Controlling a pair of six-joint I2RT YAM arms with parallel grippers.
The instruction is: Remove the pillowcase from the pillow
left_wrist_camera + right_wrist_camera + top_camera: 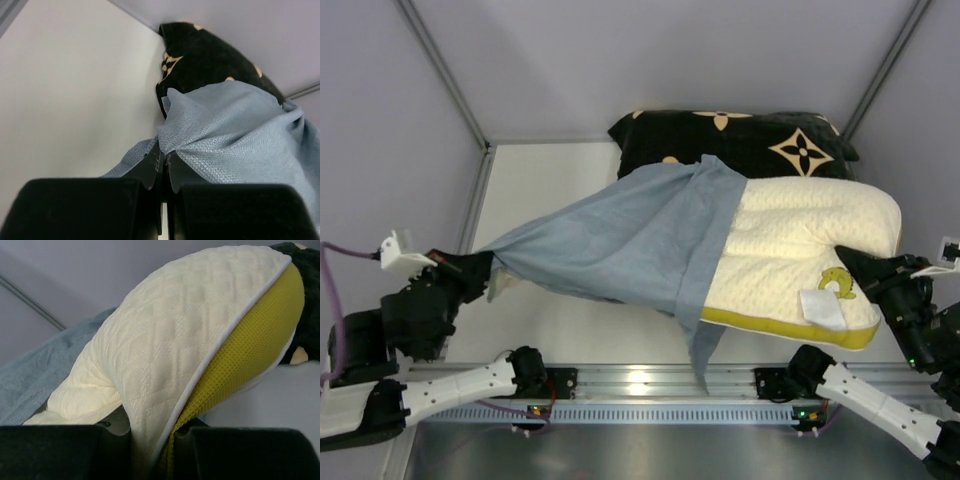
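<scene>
Fingers (149, 171) of left gripper (162, 161) are pinching together on a bunched corner of the pillowcase (240, 135), w/ cloth gathering into folds right at the tips. Grey-blue face is showing; fabric is fanning out from the pinch twd the black cushion (200, 60) at the back.

Top cam: pillowcase is stretching taut from that gripper, at the left side of the table (540, 190), across to the pillow (800, 235). It is covering only the pillow's left end. One narrow strip of cloth is hanging down past the near table edge.

Right gripper (152, 442) is clamping the pillow's right end, fingers closing on the edge. Cream knit is sitting on one side of the grip and the yellow-green side band (250, 365) on the other. Pillow is bowing upward out of the grip.

Pillow is hanging in the air above the table's right half, in front of the black cushion. Emblem (836, 283) and white tag (822, 308) are showing uncovered on the near-right corner, just beside the right gripper.
</scene>
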